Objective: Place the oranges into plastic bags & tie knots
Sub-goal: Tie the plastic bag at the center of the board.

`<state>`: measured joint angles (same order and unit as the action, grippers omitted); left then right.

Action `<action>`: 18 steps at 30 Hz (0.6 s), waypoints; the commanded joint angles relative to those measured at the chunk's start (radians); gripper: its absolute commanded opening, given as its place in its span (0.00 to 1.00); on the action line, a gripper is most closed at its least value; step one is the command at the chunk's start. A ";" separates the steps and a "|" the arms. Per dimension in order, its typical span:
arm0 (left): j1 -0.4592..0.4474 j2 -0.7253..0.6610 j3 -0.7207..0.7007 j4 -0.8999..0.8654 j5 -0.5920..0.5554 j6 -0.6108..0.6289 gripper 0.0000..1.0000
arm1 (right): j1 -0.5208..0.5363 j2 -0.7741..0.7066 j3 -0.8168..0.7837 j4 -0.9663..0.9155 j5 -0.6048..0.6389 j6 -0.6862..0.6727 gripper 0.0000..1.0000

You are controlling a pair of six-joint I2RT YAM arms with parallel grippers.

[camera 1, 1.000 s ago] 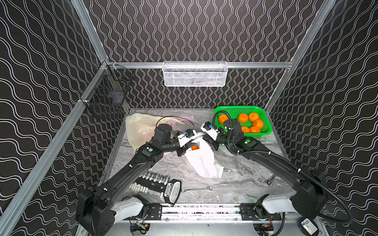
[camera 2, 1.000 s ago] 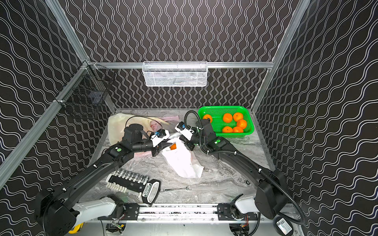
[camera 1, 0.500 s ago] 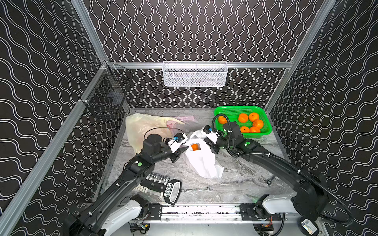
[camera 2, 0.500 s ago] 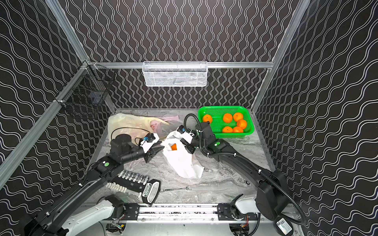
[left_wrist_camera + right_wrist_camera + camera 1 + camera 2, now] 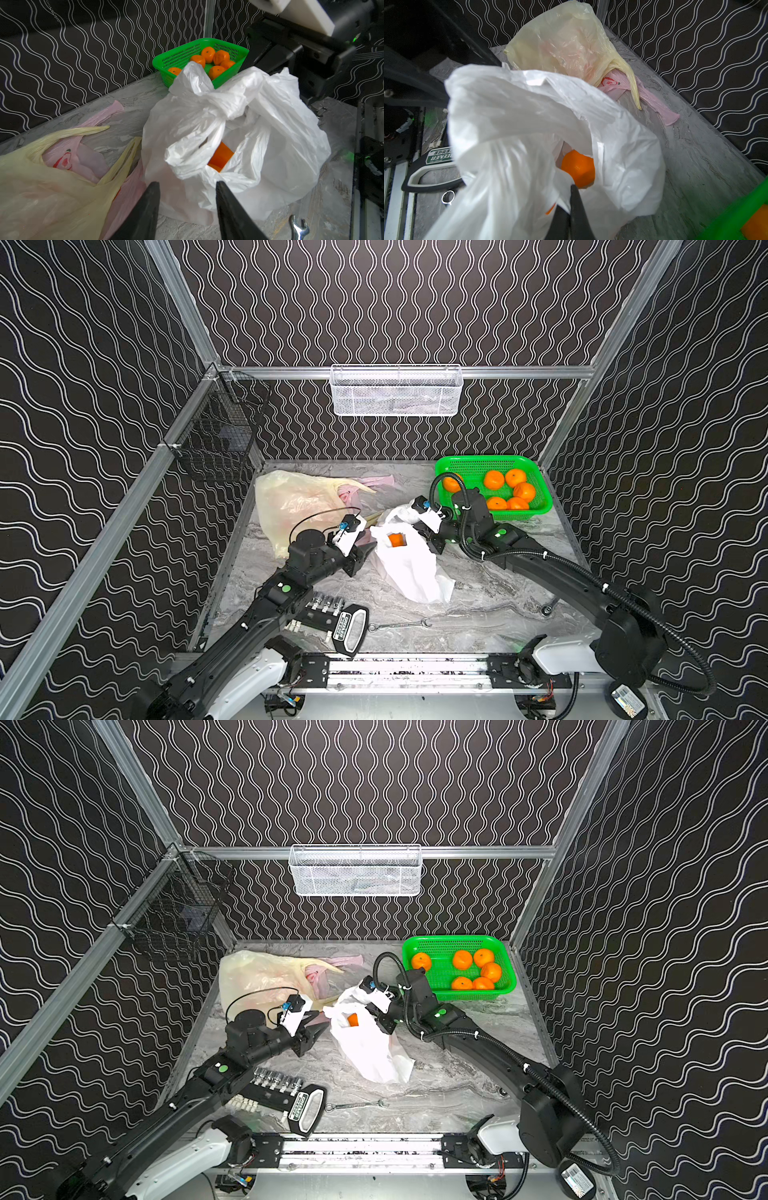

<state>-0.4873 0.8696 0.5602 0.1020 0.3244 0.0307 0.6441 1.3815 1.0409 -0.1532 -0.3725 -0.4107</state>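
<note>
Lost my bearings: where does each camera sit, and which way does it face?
Both top views: high at the front, looking down over the table; left arm and right arm show.
Left wrist: low beside the white bag, facing it and the green basket; open left gripper shows.
Right wrist: looks down into that bag at an orange; right gripper pinches its edge.
Shared: both wrist views show the yellow bag.
</note>
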 commanded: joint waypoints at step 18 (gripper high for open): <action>0.140 0.169 0.063 0.151 0.482 -0.030 0.51 | 0.008 -0.005 -0.005 0.003 -0.040 -0.017 0.00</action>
<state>-0.3515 1.0367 0.6106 0.2413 0.7544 -0.0078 0.6483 1.3827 1.0389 -0.1528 -0.4015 -0.4114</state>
